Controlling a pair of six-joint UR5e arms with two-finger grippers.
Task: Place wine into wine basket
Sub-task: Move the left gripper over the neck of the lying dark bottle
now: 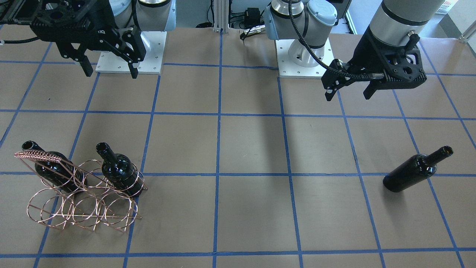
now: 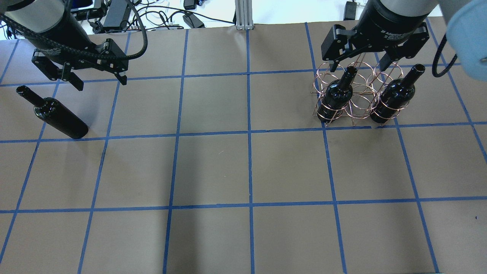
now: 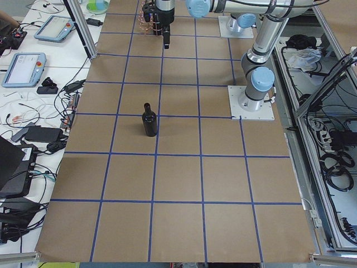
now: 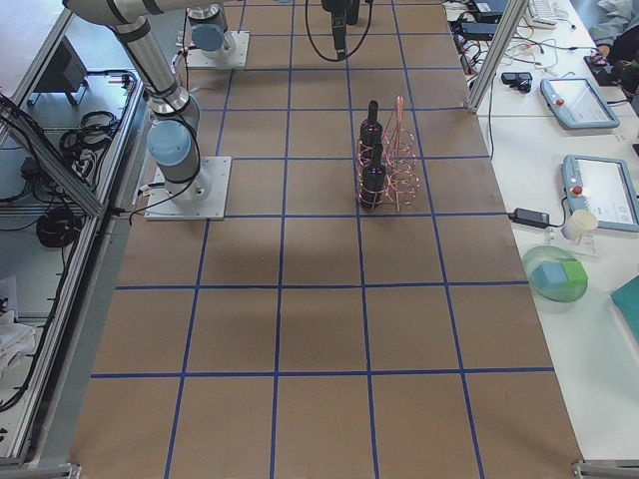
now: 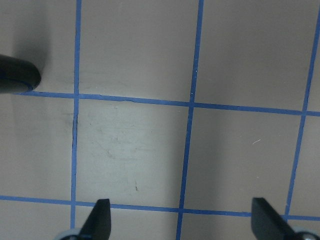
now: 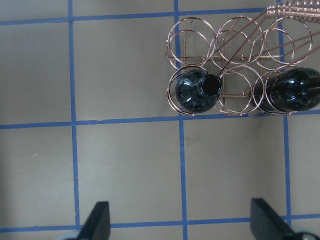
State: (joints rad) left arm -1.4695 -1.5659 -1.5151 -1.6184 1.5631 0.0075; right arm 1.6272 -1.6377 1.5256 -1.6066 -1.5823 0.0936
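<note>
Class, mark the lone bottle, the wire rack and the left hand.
Lone bottle (image 2: 61, 118): overhead view, on its body.
Wire rack (image 1: 39, 155): front-facing view, on its coiled handle.
Left hand (image 2: 101, 84): overhead view, midway between its fingertips.

Wide worktop (image 2: 213, 171) covered in brown paper, blue tape grid (image 2: 249, 167) across it, white bench (image 4: 599, 329) along one long edge of the worktop, grey teach pendant (image 4: 599, 195) and green dish (image 4: 555, 276) on the bench, aluminium post (image 4: 496, 50) at that edge, tangled black cables (image 2: 159, 17) just beyond it, soft shadows on the worktop.
</note>
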